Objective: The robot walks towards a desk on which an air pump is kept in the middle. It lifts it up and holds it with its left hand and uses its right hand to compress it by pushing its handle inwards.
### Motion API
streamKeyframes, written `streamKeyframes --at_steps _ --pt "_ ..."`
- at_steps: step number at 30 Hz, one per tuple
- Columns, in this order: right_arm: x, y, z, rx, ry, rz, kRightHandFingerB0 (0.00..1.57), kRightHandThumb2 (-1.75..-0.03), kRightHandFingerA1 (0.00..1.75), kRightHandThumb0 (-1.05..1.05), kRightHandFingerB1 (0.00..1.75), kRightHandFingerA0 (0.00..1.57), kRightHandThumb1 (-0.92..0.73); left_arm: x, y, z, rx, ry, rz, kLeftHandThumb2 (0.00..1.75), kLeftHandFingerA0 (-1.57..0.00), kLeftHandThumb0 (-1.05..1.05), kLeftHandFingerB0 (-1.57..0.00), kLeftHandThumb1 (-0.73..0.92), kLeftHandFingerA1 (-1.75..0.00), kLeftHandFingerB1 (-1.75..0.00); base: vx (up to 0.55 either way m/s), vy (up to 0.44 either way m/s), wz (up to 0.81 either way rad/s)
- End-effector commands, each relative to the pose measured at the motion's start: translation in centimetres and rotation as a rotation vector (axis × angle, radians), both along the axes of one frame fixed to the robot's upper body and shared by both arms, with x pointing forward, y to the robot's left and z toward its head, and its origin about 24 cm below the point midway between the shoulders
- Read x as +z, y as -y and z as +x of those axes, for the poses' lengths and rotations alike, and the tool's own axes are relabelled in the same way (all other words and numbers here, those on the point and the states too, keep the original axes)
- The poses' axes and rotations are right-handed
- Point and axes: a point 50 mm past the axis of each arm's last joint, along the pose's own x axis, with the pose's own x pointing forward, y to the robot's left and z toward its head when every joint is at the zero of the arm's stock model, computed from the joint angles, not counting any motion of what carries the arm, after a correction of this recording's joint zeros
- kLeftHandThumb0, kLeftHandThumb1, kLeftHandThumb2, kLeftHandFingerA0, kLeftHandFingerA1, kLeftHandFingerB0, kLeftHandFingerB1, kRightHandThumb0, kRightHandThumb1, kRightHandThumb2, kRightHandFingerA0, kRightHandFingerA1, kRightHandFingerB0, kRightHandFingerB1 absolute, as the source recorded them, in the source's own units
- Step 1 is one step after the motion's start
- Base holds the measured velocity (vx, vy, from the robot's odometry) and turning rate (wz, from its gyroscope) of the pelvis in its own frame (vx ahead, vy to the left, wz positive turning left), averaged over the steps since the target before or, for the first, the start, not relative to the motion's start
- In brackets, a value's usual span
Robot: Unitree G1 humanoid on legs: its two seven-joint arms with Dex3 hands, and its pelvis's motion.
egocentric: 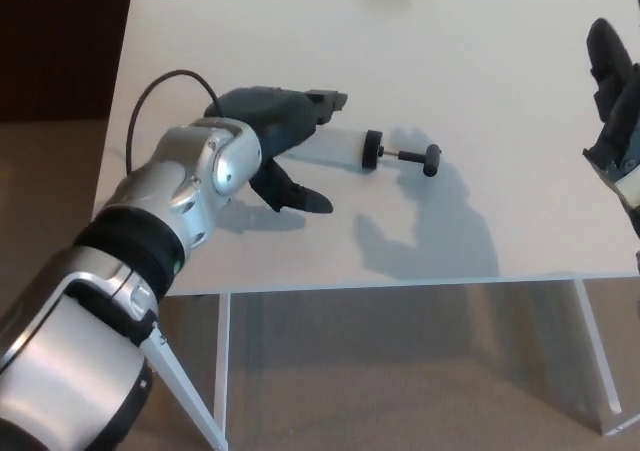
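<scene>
The air pump [352, 149] lies level on the white surface [480, 91], its handle [431, 160] pointing right, barrel loose beside the open left hand [268, 131]. The right hand [618, 111] hangs well apart, fingers spread, holding nothing.

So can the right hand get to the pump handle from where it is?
Probably yes: the handle sticks out toward the right hand, with only bare desk between. The left hand has let go of the pump.
</scene>
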Motion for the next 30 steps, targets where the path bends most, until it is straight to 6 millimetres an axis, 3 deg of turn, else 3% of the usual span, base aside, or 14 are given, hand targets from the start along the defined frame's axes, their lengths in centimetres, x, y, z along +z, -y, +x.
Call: streamKeyframes --at_steps 1,8,13,14,15,17,19,20,21,22,24,25,26,30 --pt "0.7 -0.1 -1.2 -0.007 0.017 -0.04 0.0 -1.11 0.13 -0.89 0.1 0.0 -0.77 5.4 -1.8 1.2 0.026 0.038 -0.08 0.59 0.0 -1.01 0.0 0.64 0.0 0.0 0.0 0.0 0.0" --pt "2.1 -0.2 -3.8 -0.001 0.101 -0.117 0.07 -1.09 0.2 -0.9 0.13 0.08 -0.75 15.1 -4.6 -2.0 -0.128 0.334 -0.266 0.59 0.0 -0.95 0.0 0.65 0.0 0.0 0.0 0.0 0.0" --pt "3.1 -0.5 -6.5 0.039 0.183 -0.192 0.08 -1.11 0.19 -0.97 0.08 0.09 -0.75 16.6 -7.1 -6.5 -0.228 0.456 -0.29 0.59 0.0 -0.97 0.0 0.68 0.0 0.0 0.0 0.0 0.0" --pt "3.9 -0.4 -8.4 0.051 0.231 -0.243 0.08 -1.09 0.23 -0.94 0.11 0.09 -0.71 17.1 -8.4 -9.7 -0.268 0.516 -0.307 0.79 0.0 -1.0 0.0 0.5 0.0 -0.02 0.0 0.0 0.0" --pt "3.9 -0.4 -8.4 0.051 0.231 -0.243 0.08 -1.09 0.23 -0.94 0.11 0.09 -0.71 17.1 -8.4 -9.7 -0.268 0.516 -0.307 0.79 0.0 -1.0 0.0 0.5 0.0 -0.02 0.0 0.0 0.0" --pt "4.8 -0.2 -11.0 0.046 0.285 -0.317 0.04 -1.11 0.22 -0.96 0.07 0.05 -0.72 18.0 -10.0 -14.2 -0.304 0.62 -0.339 0.63 0.0 -0.99 0.0 0.63 -0.02 -0.07 0.0 0.0 0.0" --pt "4.9 0.0 -12.8 0.058 0.293 -0.333 0.0 -1.1 0.2 -0.93 0.09 0.01 -0.69 17.9 -10.9 -17.4 -0.332 0.658 -0.4 0.63 0.0 -0.97 0.0 0.58 0.0 -0.06 0.0 0.0 0.0" --pt "4.8 0.2 -13.8 0.069 0.301 -0.346 0.0 -1.11 0.18 -0.94 0.08 0.0 -0.71 17.4 -11.7 -19.4 -0.356 0.648 -0.46 0.88 0.0 -0.85 0.0 0.47 0.0 -0.08 0.0 0.0 0.0" --pt "4.7 0.4 -14.5 0.075 0.307 -0.357 0.0 -1.11 0.18 -0.94 0.08 0.0 -0.71 17.0 -12.1 -20.9 -0.371 0.642 -0.494 0.88 0.0 -0.85 0.0 0.47 0.0 -0.08 0.0 0.0 0.0" --pt "4.7 0.4 -14.5 0.075 0.307 -0.357 0.0 -1.11 0.18 -0.94 0.08 0.0 -0.71 17.0 -12.1 -20.9 -0.371 0.642 -0.494 0.88 0.0 -0.85 0.0 0.47 0.0 -0.08 0.0 0.0 0.0" --pt "4.5 1.1 -16.4 0.067 0.313 -0.396 0.08 -1.12 0.2 -1.0 0.07 0.09 -0.76 14.9 -14.0 -25.1 -0.366 0.478 -0.614 0.55 -0.06 -0.71 -0.11 0.49 -0.31 -0.25 0.0 0.0 0.0" --pt "4.4 1.4 -17.0 0.068 0.309 -0.407 0.08 -1.12 0.2 -1.0 0.07 0.09 -0.76 14.1 -14.6 -26.6 -0.352 0.41 -0.655 0.55 -0.06 -0.71 -0.11 0.49 -0.31 -0.25 0.0 0.0 0.0" --pt "4.1 1.8 -17.7 0.077 0.292 -0.407 0.08 -1.08 0.32 -0.91 0.16 0.08 -0.71 12.9 -15.6 -28.2 -0.311 0.304 -0.687 0.82 -0.03 -0.69 -0.08 0.42 -0.26 -0.24 0.0 0.0 0.0" --pt "3.2 2.5 -18.7 0.094 0.25 -0.392 0.01 -1.07 0.35 -0.79 0.23 0.02 -0.65 10.9 -17.6 -31.2 -0.217 0.096 -0.713 0.83 -0.01 -0.72 -0.11 0.44 -0.21 -0.23 0.0 0.0 0.0"
